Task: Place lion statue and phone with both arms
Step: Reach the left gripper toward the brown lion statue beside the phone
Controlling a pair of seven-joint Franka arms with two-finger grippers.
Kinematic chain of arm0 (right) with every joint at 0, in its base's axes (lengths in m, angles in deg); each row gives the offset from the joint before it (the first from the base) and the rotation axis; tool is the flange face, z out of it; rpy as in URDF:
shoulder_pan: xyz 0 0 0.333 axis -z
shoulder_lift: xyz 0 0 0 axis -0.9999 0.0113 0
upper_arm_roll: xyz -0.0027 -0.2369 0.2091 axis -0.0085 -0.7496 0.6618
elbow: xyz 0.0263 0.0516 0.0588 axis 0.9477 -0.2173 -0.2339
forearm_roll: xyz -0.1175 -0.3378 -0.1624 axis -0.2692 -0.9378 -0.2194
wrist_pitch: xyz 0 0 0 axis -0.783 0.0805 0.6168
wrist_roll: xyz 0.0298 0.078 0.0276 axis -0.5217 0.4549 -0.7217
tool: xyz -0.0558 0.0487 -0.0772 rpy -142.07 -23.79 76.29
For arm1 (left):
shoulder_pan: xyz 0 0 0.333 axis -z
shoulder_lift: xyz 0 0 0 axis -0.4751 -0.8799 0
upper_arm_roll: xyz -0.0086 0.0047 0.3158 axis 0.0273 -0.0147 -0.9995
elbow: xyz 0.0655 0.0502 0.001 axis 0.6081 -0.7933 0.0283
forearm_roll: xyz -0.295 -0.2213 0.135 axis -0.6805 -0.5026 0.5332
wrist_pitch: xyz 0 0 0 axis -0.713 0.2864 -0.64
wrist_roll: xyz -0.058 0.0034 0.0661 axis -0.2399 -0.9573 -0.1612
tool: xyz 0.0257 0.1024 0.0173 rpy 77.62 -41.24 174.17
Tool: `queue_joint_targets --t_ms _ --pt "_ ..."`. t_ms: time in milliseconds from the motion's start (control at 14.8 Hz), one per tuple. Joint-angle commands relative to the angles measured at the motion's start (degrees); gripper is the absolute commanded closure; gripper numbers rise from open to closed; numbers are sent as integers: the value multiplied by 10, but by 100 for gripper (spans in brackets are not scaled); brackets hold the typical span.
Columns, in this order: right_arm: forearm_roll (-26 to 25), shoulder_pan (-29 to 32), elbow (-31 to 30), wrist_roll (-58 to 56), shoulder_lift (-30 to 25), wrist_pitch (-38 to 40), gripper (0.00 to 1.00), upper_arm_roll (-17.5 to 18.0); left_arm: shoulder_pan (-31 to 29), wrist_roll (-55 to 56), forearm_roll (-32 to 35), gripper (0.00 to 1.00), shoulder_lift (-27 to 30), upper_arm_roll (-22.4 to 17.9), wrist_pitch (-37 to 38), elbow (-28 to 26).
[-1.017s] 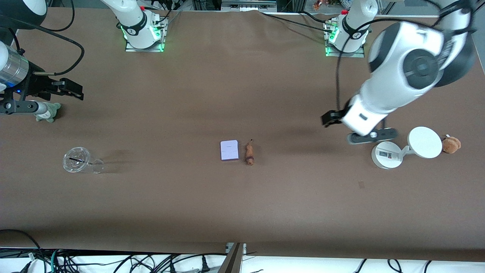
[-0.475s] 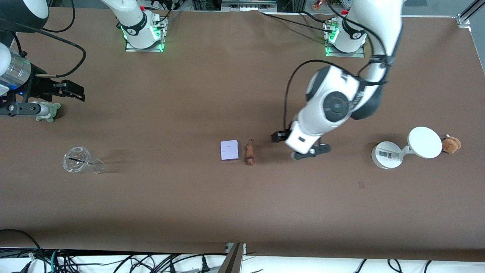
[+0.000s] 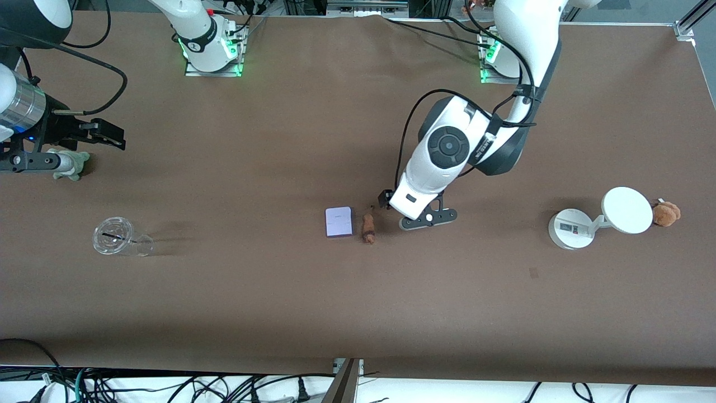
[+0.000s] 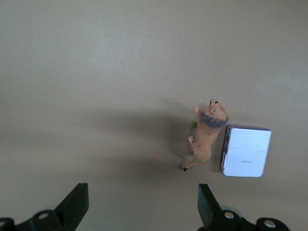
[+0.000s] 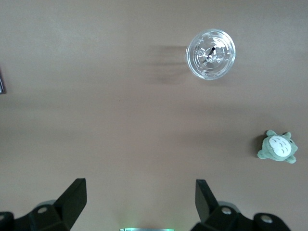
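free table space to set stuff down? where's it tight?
Bare table nearer the camera than everything, and between the clear cup and phone. Tight: lion statue beside the phone, with the open left gripper over the spot next to it.

- The lion statue (image 3: 368, 225) (image 4: 207, 135) is a slim orange-brown figurine with a darker grey-brown mane, thin legs and a thin tail. It seems to lie on its side on the brown table, near the middle, though the front view is too small to be sure. Its mane end points toward the front camera and its tail end toward the arm bases.
- The phone (image 3: 339, 222) (image 4: 245, 151) is a small flat rectangle with a pale lavender-white face and a darker purple edge. It lies flat, face up, just beside the lion on the right arm's end, with a narrow gap between the 2.
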Motion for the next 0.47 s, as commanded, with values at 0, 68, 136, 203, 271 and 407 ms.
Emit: queue_joint_targets --t_ms 0,68,136,203,271,407 --pt "8 3 11 -3 6 3 0 1 34 15 21 0 -59 -10 -13 53" --pt "8 2 10 -2 13 3 0 1 39 19 21 0 -71 -12 -16 66" --pt "8 1 11 -2 24 5 0 1 41 24 26 0 -80 -12 -18 79" --pt "9 2 11 -2 25 4 0 1 45 27 38 0 -82 -11 -18 92" --pt "9 2 11 -2 25 5 0 1 47 30 47 0 -89 -12 -18 108" --pt "8 0 11 -2 27 9 0 1 61 35 63 0 -94 -14 -18 125"
